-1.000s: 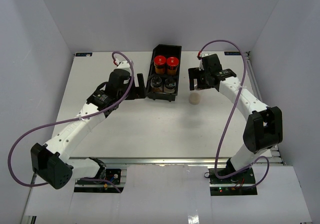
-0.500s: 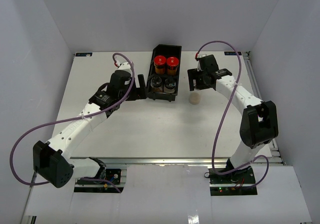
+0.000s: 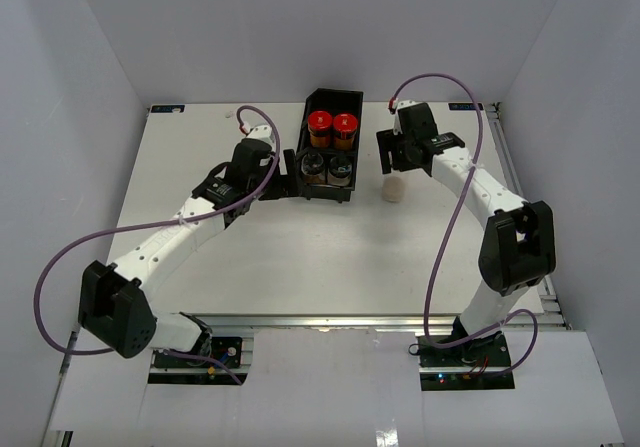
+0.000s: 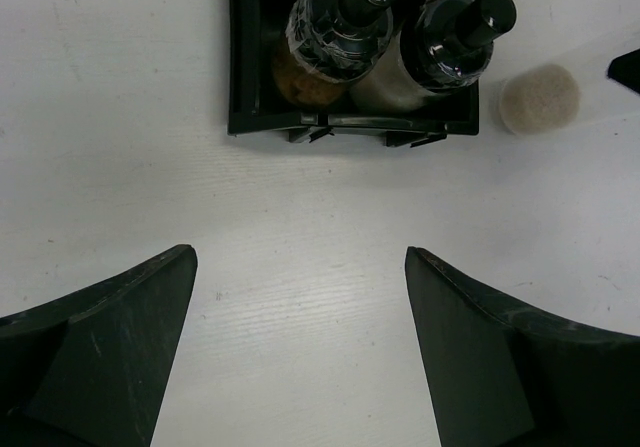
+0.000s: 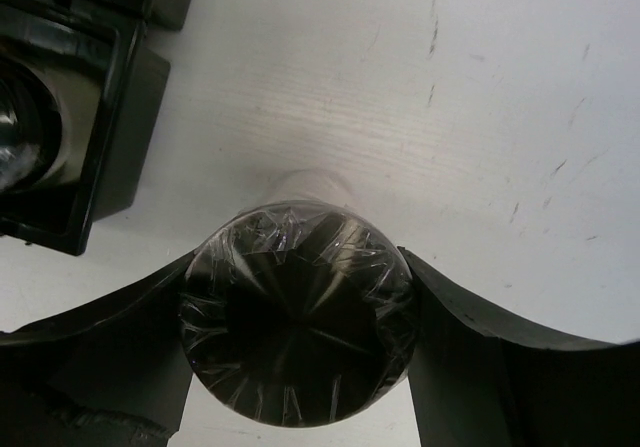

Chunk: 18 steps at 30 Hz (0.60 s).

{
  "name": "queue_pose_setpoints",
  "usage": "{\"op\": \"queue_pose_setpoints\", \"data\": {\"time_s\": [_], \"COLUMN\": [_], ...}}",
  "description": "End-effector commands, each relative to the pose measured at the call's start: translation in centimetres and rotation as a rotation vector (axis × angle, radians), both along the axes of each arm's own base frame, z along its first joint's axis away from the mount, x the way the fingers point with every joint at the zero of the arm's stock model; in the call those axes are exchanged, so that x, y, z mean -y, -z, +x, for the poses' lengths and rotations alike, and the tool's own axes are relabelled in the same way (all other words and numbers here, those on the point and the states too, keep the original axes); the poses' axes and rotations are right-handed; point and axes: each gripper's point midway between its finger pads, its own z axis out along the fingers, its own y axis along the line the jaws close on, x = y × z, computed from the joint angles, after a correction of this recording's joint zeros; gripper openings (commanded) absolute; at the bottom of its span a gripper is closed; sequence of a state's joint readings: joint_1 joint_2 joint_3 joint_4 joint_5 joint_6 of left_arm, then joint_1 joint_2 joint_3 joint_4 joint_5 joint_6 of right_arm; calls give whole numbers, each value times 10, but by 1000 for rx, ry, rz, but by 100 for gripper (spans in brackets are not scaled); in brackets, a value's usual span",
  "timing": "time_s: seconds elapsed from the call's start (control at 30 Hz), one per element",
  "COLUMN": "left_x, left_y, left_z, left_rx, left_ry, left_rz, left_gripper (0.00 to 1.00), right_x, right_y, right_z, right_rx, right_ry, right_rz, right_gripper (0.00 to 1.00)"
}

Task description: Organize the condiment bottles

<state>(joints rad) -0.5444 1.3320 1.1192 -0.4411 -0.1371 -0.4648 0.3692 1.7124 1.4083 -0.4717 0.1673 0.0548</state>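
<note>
Beside the tray [image 3: 336,101], right fingers [image 5: 472,359] clasp cream bottle [image 5: 297,312].

White table [image 3: 300,257], faintly scuffed; plain pale grey walls [image 3: 300,27] enclose three sides; light even.

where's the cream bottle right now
In the top view, the cream bottle stands on the table just right of the black tray, inside the right gripper.

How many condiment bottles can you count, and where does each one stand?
5. Two red-capped bottles share the black tray's middle compartment; two dark-capped bottles fill its near compartment; the cream bottle is right of the tray, held in the right claw.
</note>
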Motion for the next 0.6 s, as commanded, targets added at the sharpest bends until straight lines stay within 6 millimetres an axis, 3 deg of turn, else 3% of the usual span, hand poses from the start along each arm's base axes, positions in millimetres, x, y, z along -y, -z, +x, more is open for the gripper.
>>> {"op": "queue_pose_setpoints", "data": {"time_s": [0.0, 0.1, 0.23, 0.43, 0.57], "left_x": [5, 6, 11, 11, 8], "left_y": [1, 2, 5, 2, 6], "left_z": [16, 20, 23, 26, 23], "left_rx": [-2, -9, -9, 22, 26], "left_ry": [-14, -14, -2, -22, -31], "left_rz": [-6, -7, -32, -56, -59], "left_gripper": [96, 95, 94, 93, 93], "right_x": [-10, -15, -26, -44, -53], "right_y": [-114, -157, -180, -207, -206], "right_z": [55, 72, 102, 148, 166], "right_rx": [349, 450, 511, 650, 729], "right_ry": [8, -12, -28, -59, -67], "right_rz": [57, 58, 63, 68, 92], "right_gripper": [8, 8, 8, 8, 8]}}
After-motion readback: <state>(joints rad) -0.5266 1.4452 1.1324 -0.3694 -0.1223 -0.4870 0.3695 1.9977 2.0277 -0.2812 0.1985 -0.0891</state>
